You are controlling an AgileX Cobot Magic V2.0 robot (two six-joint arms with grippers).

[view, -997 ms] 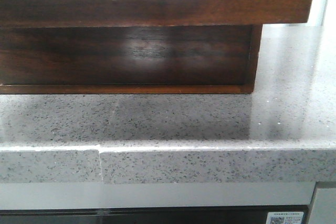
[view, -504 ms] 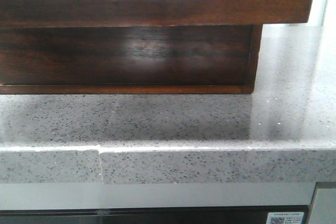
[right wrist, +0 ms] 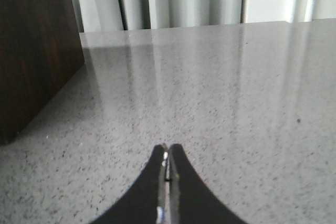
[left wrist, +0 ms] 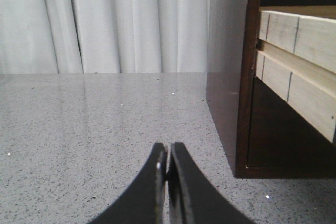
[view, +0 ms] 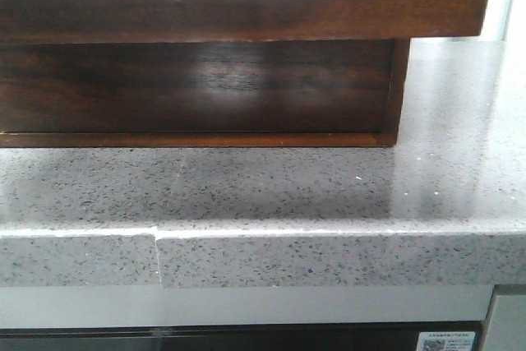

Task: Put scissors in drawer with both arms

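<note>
Front cam: drawer fills the upper frame, dark reddish-brown glossy front w/ the pale cut-out just showing along its top edge. It juts forward over the cabinet body, casting shadow on the counter below. Cabinet base sits back from the counter's front edge; a strip of bare grey speckled stone runs between them. Counter's right side past the cabinet corner is open. A seam notch breaks the front lip toward its left end. No scissors visible in any view.

Left wrist cam: left end effector clenched, fingers pressed tip to tip, nothing between them, low over the stone. Cabinet's side panel stands just beside it, its front bottom corner near; pale wooden drawer sides show inside the opening. Open stone runs to the far edge, white curtain behind.

Right wrist cam: right end effector also clenched, empty, low over the counter. Dark cabinet side stands off to one side, apart from the fingers. Wide bare stone ahead to the far edge.
</note>
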